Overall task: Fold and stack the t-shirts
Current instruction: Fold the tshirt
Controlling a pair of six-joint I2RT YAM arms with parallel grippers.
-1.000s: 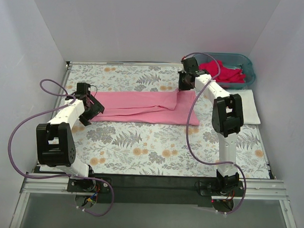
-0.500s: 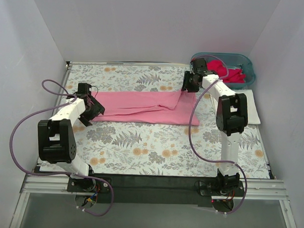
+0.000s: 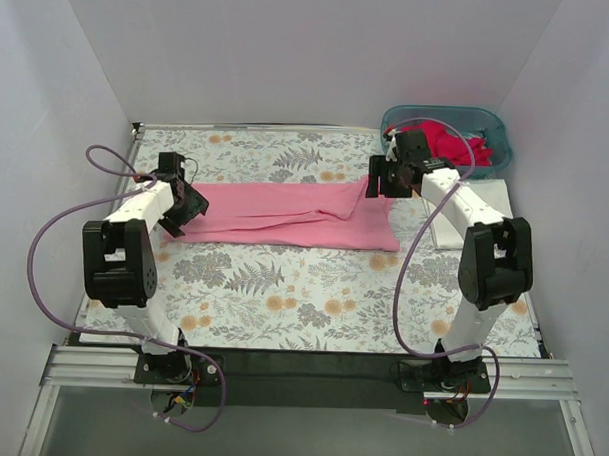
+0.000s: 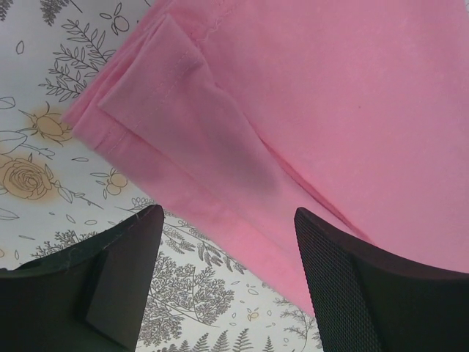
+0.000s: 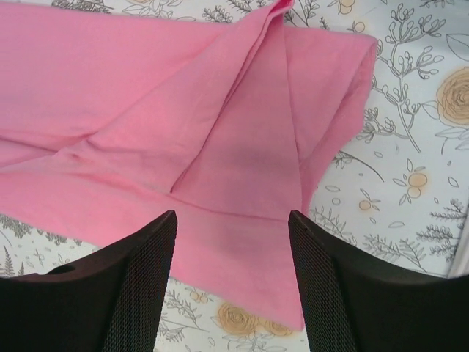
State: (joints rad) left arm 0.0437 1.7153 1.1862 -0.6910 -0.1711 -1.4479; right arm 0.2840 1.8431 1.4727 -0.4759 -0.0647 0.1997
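A light pink t-shirt [image 3: 285, 212] lies folded into a long band across the floral cloth. My left gripper [image 3: 188, 202] hangs open over its left end, jaws wide with nothing between them. In the left wrist view the pink shirt [image 4: 330, 110] shows its folded sleeve and hem edge above my left gripper [image 4: 227, 253]. My right gripper [image 3: 378, 178] is open over the right end. In the right wrist view the pink shirt [image 5: 146, 110] lies flat under my right gripper [image 5: 231, 253], which holds nothing. Deep pink-red t-shirts [image 3: 453, 143] fill the basket. A folded white t-shirt [image 3: 498, 200] lies at the right, partly behind the right arm.
The teal plastic basket [image 3: 498, 125] stands at the back right corner. The grey-and-orange floral cloth [image 3: 282, 287] covers the table. White walls close in the left, back and right sides. Purple cables loop from both arms.
My right gripper has opened and let go of the pink shirt's right end, and that arm's elbow swung out to the right. The left arm shifted slightly back.
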